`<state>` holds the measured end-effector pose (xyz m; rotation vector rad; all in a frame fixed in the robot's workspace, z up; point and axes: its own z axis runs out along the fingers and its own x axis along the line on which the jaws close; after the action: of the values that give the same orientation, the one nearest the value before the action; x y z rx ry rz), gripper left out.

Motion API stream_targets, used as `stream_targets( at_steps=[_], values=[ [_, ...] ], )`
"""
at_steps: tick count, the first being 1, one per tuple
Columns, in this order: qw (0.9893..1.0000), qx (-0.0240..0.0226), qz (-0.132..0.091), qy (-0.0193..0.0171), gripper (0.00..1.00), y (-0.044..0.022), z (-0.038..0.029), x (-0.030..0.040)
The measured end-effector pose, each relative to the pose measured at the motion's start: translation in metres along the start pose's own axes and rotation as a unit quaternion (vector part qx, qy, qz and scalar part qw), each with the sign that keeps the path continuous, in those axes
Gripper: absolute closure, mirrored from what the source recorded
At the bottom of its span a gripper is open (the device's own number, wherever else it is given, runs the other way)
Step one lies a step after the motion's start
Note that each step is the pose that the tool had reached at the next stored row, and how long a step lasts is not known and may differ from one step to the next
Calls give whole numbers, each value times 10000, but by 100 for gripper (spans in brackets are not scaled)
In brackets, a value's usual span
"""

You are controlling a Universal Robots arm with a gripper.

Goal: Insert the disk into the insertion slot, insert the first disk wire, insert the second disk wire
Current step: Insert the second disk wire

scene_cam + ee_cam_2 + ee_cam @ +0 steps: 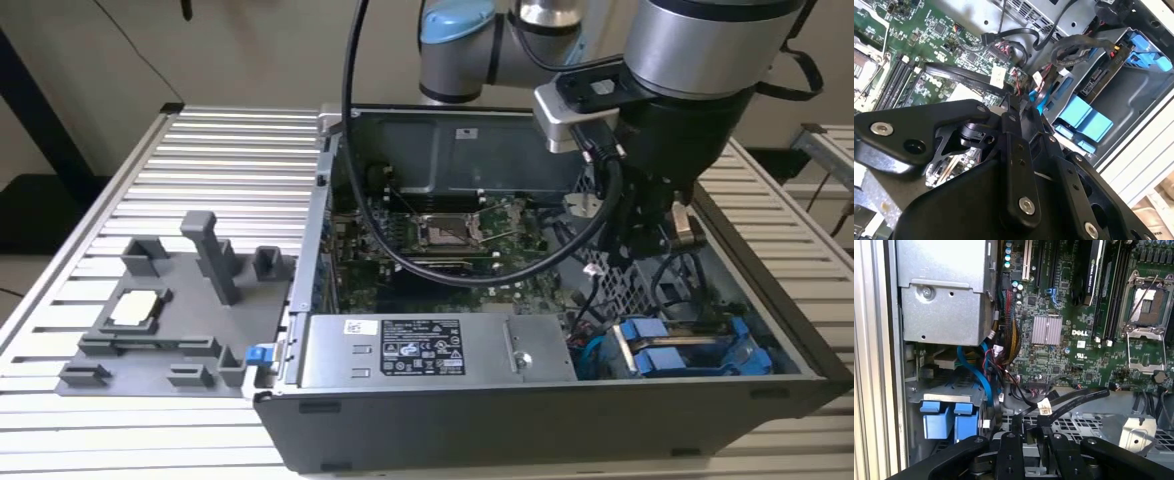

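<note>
the disk [678, 356] already sits in the slot [944, 392], inside the case [534, 425] toward the table's [227, 140] near edge. the pincer [1030, 429] is part open around a black wire [1079, 396] over the board. the wire steps look unfinished.

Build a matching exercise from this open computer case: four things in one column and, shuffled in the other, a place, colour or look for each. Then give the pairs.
Things
1. power supply
2. CPU socket
3. drive carriers
4. fixture tray

Descriptions
A. bright blue
B. on the slatted table, outside the case
C. grey metal box with a label on it
D. square metal frame on the green board

Pairs: 1-C, 2-D, 3-A, 4-B
</note>
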<state>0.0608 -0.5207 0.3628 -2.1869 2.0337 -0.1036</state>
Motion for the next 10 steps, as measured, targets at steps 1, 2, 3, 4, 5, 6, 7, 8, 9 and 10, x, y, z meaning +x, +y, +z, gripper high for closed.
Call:
stream_targets(
  at_steps=[1,2,3,4,5,6,7,8,9,10],
  values=[
    [10000,0,0,-1,73,0,0,1],
    [10000,0,0,-1,73,0,0,1],
    [10000,0,0,-1,73,0,0,1],
    [10000,0,0,-1,73,0,0,1],
    [10000,0,0,-1,73,0,0,1],
    [10000,0,0,-1,73,0,0,1],
    [10000,0,1,-2,76,0,0,1],
    [10000,0,0,-2,83,0,0,1],
    [10000,0,0,-2,83,0,0,1],
    [10000,0,0,-2,83,0,0,1]
  ],
)
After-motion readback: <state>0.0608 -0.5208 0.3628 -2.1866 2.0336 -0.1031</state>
